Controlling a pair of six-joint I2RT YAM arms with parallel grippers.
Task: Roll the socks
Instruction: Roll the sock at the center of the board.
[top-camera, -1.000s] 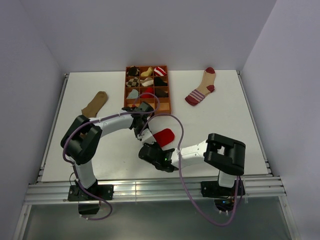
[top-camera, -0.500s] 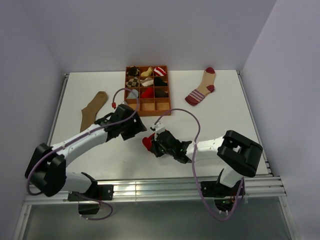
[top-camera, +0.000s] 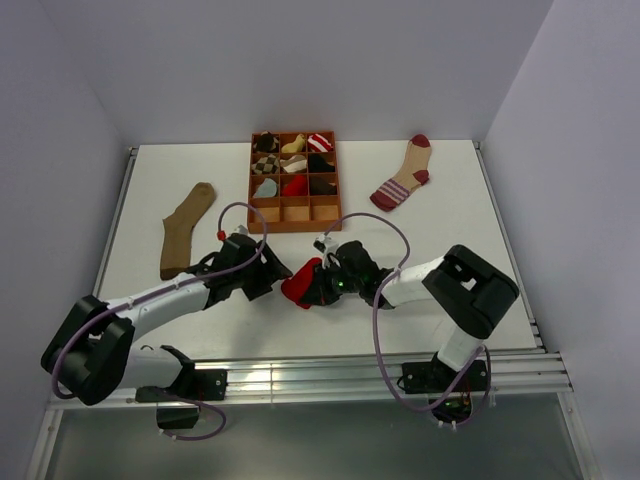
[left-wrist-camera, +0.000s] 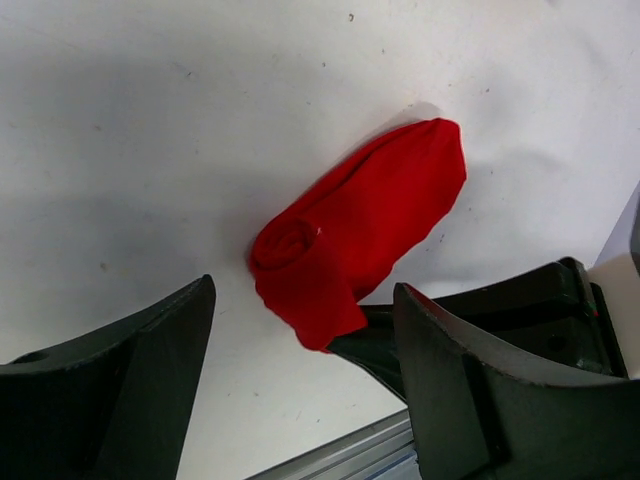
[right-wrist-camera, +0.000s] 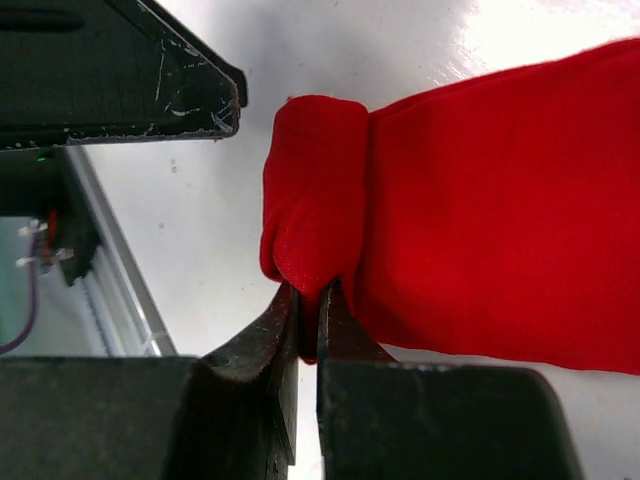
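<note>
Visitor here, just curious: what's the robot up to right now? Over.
Right gripper shut on red sock, at its rolled end. Left gripper open beside it. Brown sock, striped sock lie flat, unrolled. Nothing in the way.

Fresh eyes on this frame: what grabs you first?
The red sock, half rolled at the front centre of the table, with the right gripper, jaws shut, on its rolled end and the left gripper, jaws wide open, beside it. Behind sits an orange tray of small bundles, a brown sock lying left and a striped sock back right.
</note>
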